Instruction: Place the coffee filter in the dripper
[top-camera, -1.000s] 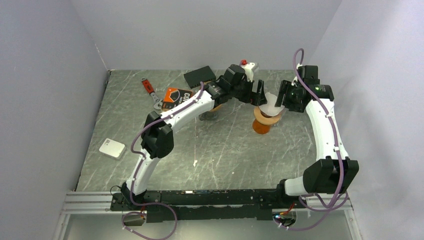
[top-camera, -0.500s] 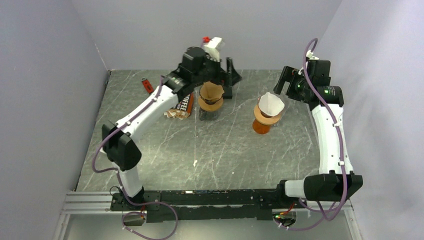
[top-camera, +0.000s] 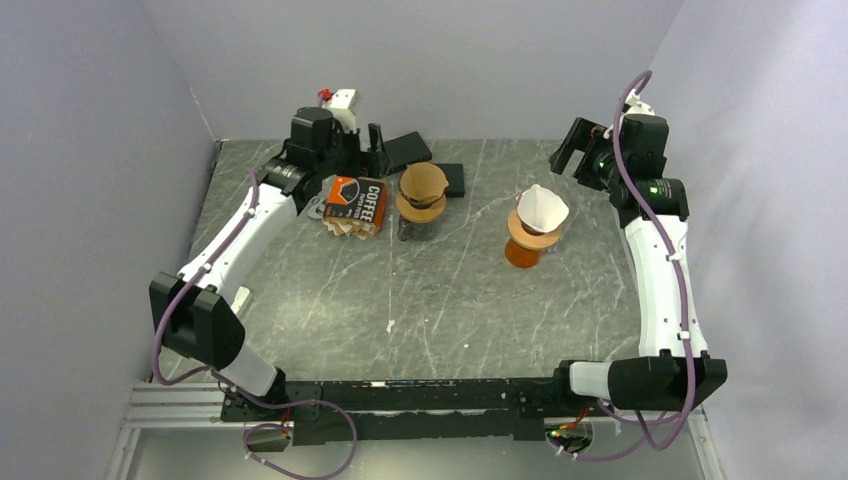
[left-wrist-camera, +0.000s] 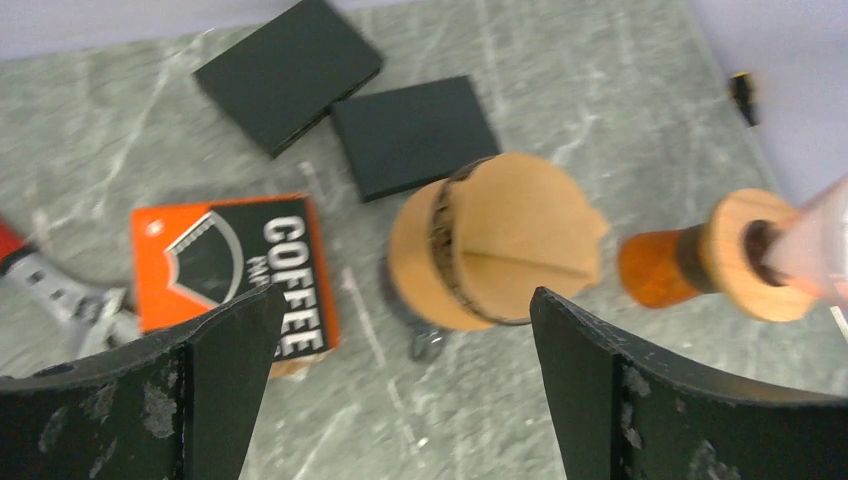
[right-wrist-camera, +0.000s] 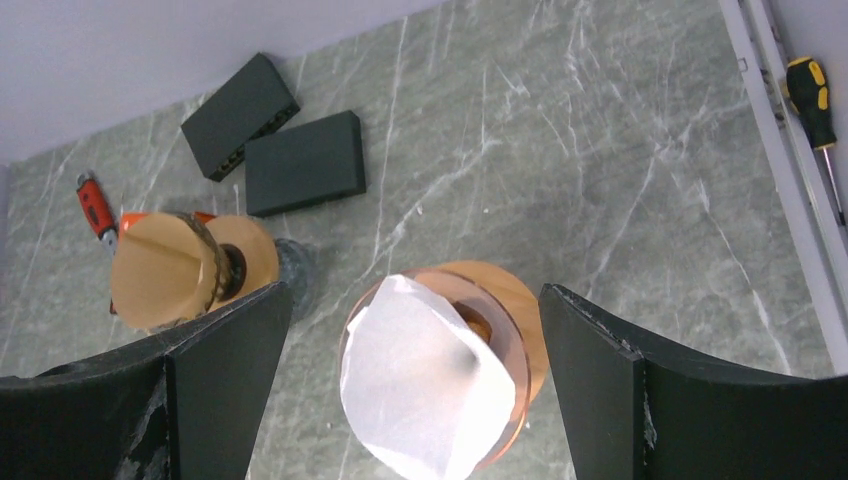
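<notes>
high rear overview; two downward wrist views sharing the orange dripper (left-wrist-camera: 728, 262)

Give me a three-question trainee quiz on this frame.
1. True or false: the white paper filter sits in the wood-collared orange dripper.
2. In the top view, what lies just left of the brown paper filter? A orange-and-black coffee box; B screwdriver; C spoon.
3. Fill in: both arms' jaws stand ____.
Key: 1 true; 2 A; 3 open.

Filter (top-camera: 543, 207) sits in dripper (top-camera: 524, 250), right of coffee box (top-camera: 357, 198).
</notes>
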